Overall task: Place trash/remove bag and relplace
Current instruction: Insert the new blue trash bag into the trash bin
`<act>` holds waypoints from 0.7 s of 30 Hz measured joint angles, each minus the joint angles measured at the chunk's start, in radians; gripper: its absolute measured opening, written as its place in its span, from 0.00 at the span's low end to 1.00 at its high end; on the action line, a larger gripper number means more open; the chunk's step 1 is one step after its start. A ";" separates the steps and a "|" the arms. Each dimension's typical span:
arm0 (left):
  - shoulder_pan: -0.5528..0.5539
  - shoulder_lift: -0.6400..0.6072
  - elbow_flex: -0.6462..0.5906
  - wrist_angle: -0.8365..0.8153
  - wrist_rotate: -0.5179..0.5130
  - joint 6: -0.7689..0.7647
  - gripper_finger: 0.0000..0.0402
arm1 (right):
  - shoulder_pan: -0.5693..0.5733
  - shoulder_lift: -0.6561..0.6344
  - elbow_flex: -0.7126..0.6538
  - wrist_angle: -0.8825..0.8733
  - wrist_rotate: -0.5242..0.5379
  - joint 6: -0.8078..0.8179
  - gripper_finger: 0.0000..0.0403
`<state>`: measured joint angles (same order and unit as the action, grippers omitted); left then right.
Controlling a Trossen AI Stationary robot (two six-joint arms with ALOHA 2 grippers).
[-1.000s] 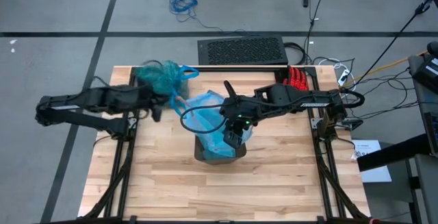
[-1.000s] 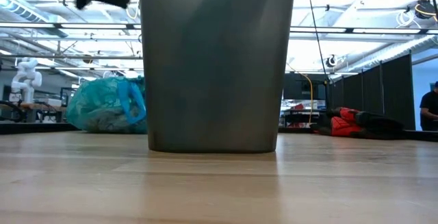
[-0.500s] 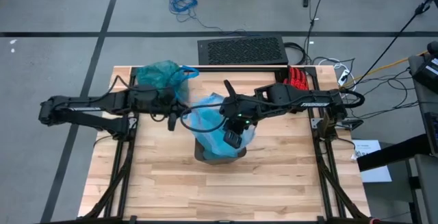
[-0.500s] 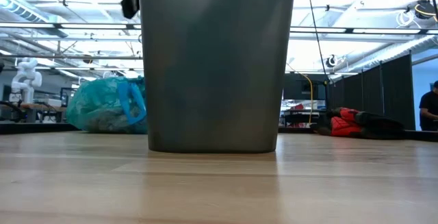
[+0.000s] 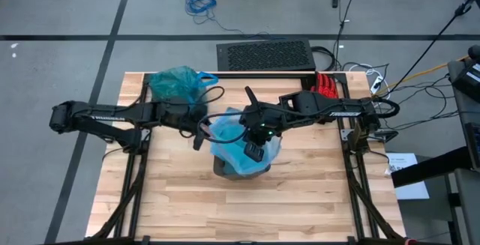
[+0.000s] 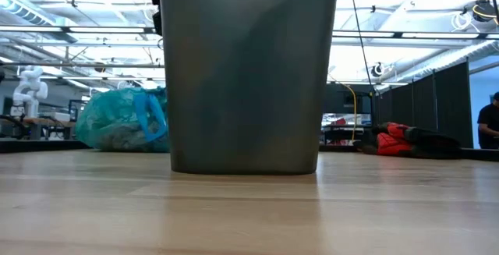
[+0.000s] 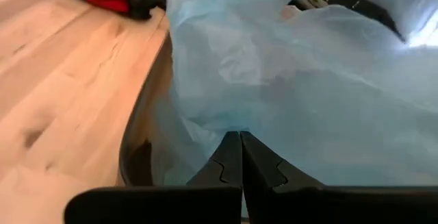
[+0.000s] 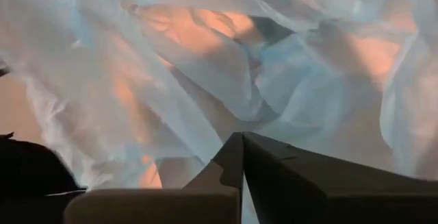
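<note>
The teal-green bag (image 5: 174, 84), tied off and full, is sitting at the far left corner of the table (image 5: 180, 207), well apart from both sets of fingers, so the removal part looks done. What is being handled now is the paler sky-blue bag (image 5: 238, 138), which is lying bunched over the mouth of the dark grey bin (image 6: 248, 68) in the middle of the table.

The left gripper (image 5: 199, 138) is pressing its fingers (image 7: 241, 159) together with no gap, right at the edge of the sky-blue plastic that is hanging just ahead of their tips; whether a fold is actually pinched between them I cannot tell. The right gripper (image 5: 256, 150) is reaching down over the bin from the other side, its fingers (image 8: 239, 159) likewise closed flush together, with crumpled plastic billowing directly in front of and around them.

In my judgement the step in hand is fitting the replacement liner: both arms are taking hold of opposite sides of the fresh bag. The next move calls for drawing those two sides apart and down over the bin's rim so the mouth is opened. The thin film may be slipping free if either pinch is shallow.

A red glove (image 5: 325, 86) is lying at the far right edge, away from both grippers.
</note>
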<state>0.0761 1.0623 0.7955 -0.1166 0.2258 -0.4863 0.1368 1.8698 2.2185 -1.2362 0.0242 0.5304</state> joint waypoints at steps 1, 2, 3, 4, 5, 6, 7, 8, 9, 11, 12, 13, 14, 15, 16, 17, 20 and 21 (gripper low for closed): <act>0.000 0.013 0.001 0.006 -0.005 0.002 0.00 | 0.000 0.000 0.000 0.000 0.000 0.000 0.00; 0.000 0.025 0.002 0.013 -0.010 0.002 0.00 | 0.000 0.000 0.000 0.001 0.000 0.000 0.00; 0.000 0.034 0.004 0.016 -0.016 0.002 0.00 | 0.000 0.000 0.000 0.002 0.000 0.000 0.00; 0.002 0.041 0.004 0.019 -0.017 0.002 0.00 | 0.000 0.000 0.000 0.005 0.000 0.000 0.00; 0.003 0.048 0.005 0.021 -0.017 0.002 0.00 | 0.000 0.000 0.000 0.010 0.000 0.000 0.00; 0.003 0.050 0.005 0.021 -0.017 0.002 0.00 | 0.000 0.000 0.000 0.013 0.000 0.000 0.00; 0.004 0.050 0.006 0.020 -0.017 0.002 0.00 | 0.000 0.000 0.000 0.017 0.000 0.000 0.00; 0.004 0.050 0.011 0.016 -0.015 0.006 0.00 | 0.000 0.000 0.000 0.025 0.000 -0.001 0.00; 0.004 0.050 0.018 0.013 -0.003 0.017 0.00 | 0.000 0.000 0.000 0.033 0.000 -0.004 0.00; 0.004 0.047 0.037 0.008 0.033 0.033 0.00 | 0.000 0.000 0.000 0.048 0.000 -0.017 0.00; 0.004 0.046 0.043 0.002 0.043 0.044 0.00 | 0.000 0.000 0.000 0.054 0.000 -0.021 0.00; 0.003 0.042 0.050 -0.007 0.052 0.050 0.00 | 0.000 0.000 0.000 0.054 0.000 -0.025 0.00; 0.004 0.037 0.062 -0.006 0.056 0.051 0.00 | 0.000 -0.001 0.000 0.052 0.000 -0.027 0.00; 0.003 0.030 0.074 0.002 0.063 0.050 0.01 | 0.000 0.000 0.000 0.052 0.000 -0.027 0.00; 0.005 0.023 0.081 0.001 0.066 0.050 0.03 | 0.000 -0.001 0.000 0.052 0.000 -0.028 0.00; 0.008 0.016 0.085 -0.010 0.071 0.050 0.05 | 0.000 -0.001 0.000 0.052 0.000 -0.029 0.00; 0.013 0.007 0.093 -0.010 0.072 0.048 0.12 | -0.001 0.000 0.000 0.059 0.003 -0.030 0.00; 0.018 0.003 0.093 -0.011 0.072 0.047 0.14 | -0.003 0.004 0.000 0.071 0.003 -0.030 0.00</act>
<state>0.0938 1.0650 0.8883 -0.1277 0.2981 -0.4389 0.1342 1.8736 2.2185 -1.1649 0.0276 0.5001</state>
